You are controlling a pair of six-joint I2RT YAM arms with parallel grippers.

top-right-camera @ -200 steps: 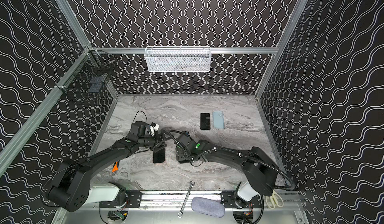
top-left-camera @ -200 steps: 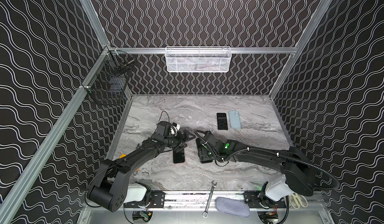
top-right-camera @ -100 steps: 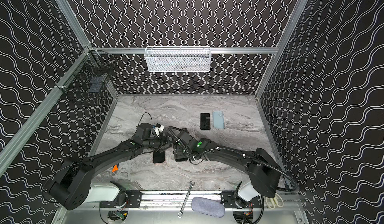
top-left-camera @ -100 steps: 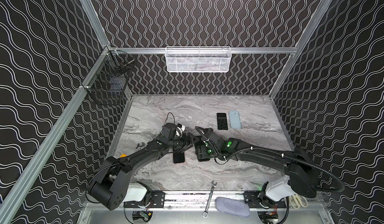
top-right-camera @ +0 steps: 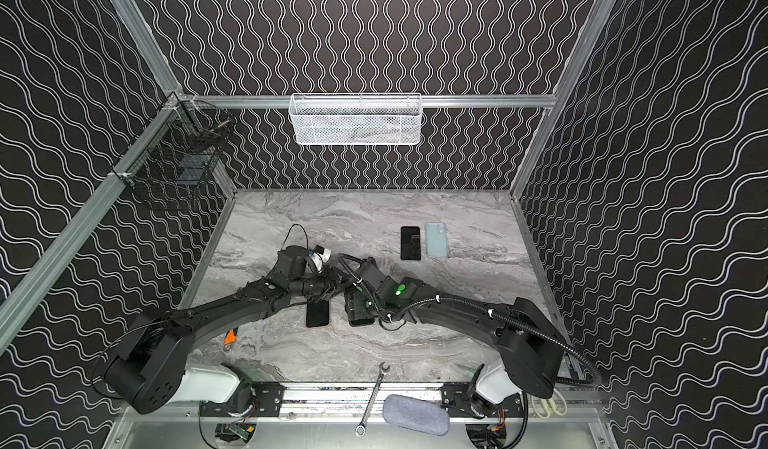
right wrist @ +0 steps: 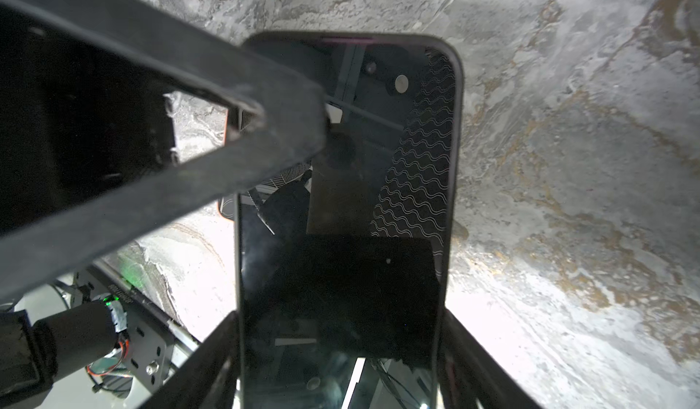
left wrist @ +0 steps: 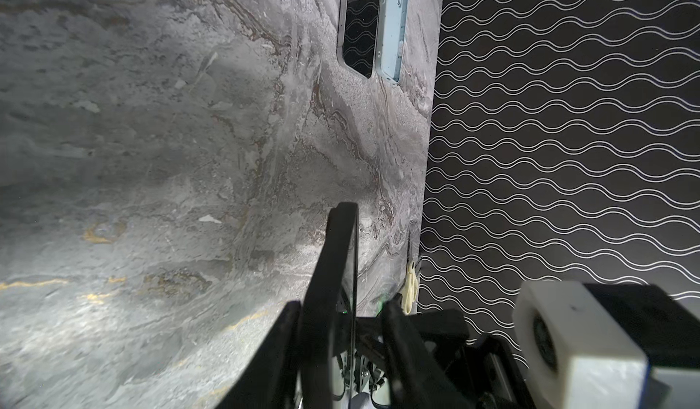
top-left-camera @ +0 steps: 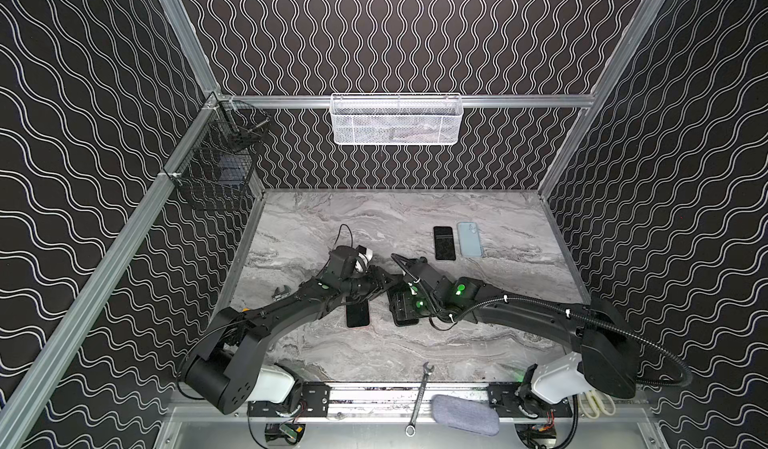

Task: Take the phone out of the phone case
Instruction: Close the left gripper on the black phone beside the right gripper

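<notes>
1. The right arm lies low, reaching from the front right corner to the middle of the marble-patterned tabletop (top-left-camera: pixel 374 355). The right gripper (right wrist: pixel 341 327) clamps the black cased phone (right wrist: pixel 378 149) by its two long sides near one end, with the screen facing the wrist camera.
2. The left arm stretches in from the front left to meet it. The left gripper (left wrist: pixel 341 306) straddles the phone's other end, which is seen edge-on between its fingers. One finger (right wrist: pixel 265 130) crosses a corner of the screen. The fingers do not pinch the phone, and I cannot tell whether they are closing.
3. A second black phone (top-left-camera: pixel 357 314) lies flat on the table just left of the held one.
4. Farther back, a third black phone (top-left-camera: pixel 444 243) and a pale blue case (top-left-camera: pixel 469 240) lie side by side.
5. By the front rail are a spanner (top-left-camera: pixel 419 399), a grey pouch (top-left-camera: pixel 463 414) and scissors (top-left-camera: pixel 598 403).
6. A white mesh basket (top-left-camera: pixel 396 119) hangs on the back rail and a black wire basket (top-left-camera: pixel 216 168) on the left rail. The walls (top-left-camera: pixel 415 31) are black with white wavy lines.
</notes>
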